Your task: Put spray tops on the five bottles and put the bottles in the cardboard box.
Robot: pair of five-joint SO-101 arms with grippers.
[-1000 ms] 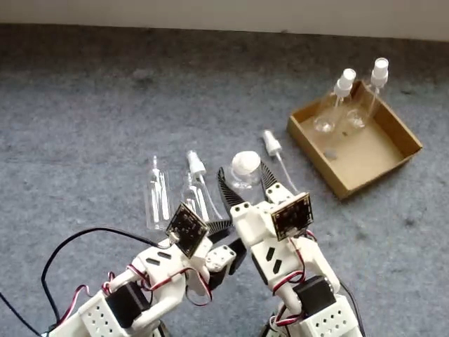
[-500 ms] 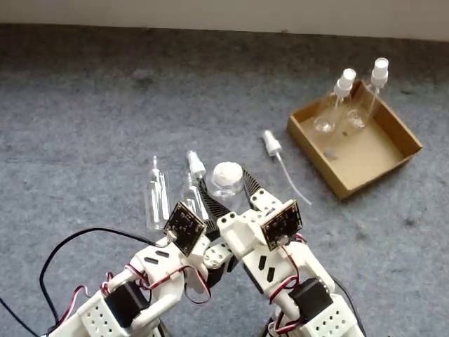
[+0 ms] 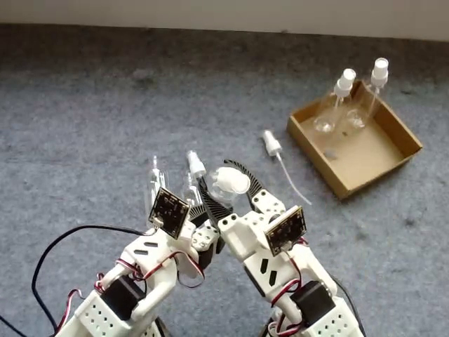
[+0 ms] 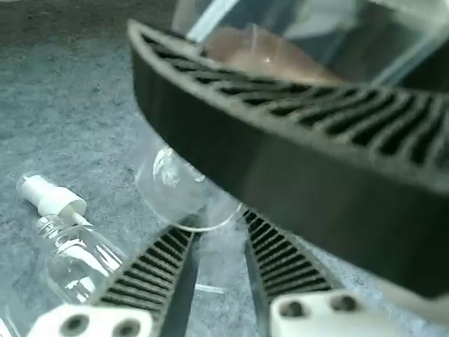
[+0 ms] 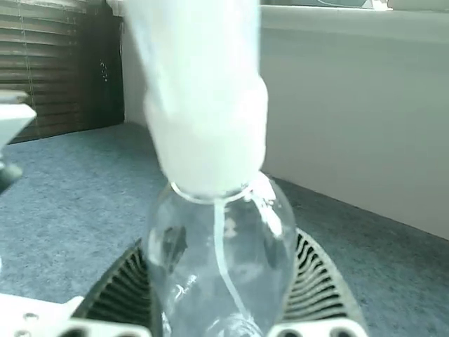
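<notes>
The right tool [image 3: 226,181] is clamped on the body of a clear bottle [image 5: 221,246], held off the grey counter [image 3: 84,105] with a white spray top [image 5: 203,105] on its neck, well apart from the cardboard box [image 3: 365,160]. The left tool [image 4: 219,242] stands just beside the bottle's base, fingers apart, gripping nothing. Judged step: securing the top. The left tool should close squarely on the base before any twist, lest the smooth body slip or tip.
</notes>
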